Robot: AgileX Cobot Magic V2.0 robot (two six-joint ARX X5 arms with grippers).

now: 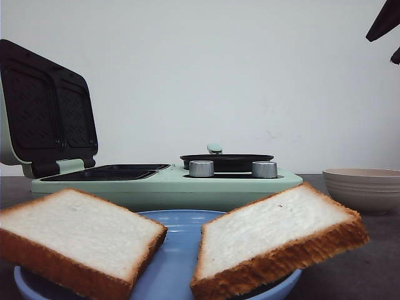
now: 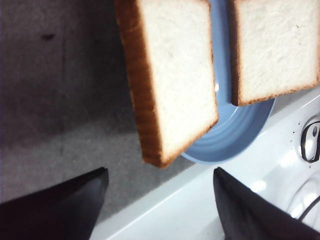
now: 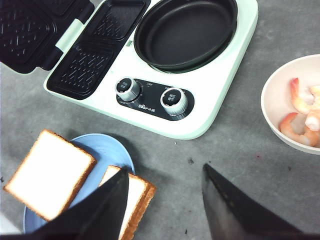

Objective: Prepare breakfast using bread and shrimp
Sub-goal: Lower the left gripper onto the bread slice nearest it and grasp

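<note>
The bread (image 1: 81, 231) is still being left on the blue plate (image 2: 235, 135), both tools (image 2: 160, 200) (image 3: 165, 200) being held wide open and empty, so a slice probably needs grabbing next.

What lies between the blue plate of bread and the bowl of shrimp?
Only bare grey table, as the right wrist view shows: nothing sits between the blue plate and the bowl. The cooker stands behind that stretch.

In the front view, the two bread slices (image 1: 81, 240) hide most of the blue plate (image 1: 169, 262), and the frame's lower edge cuts both. The bowl (image 1: 365, 187) wall conceals the shrimp. In the right wrist view, a dark finger (image 3: 95, 210) covers part of one slice.
</note>
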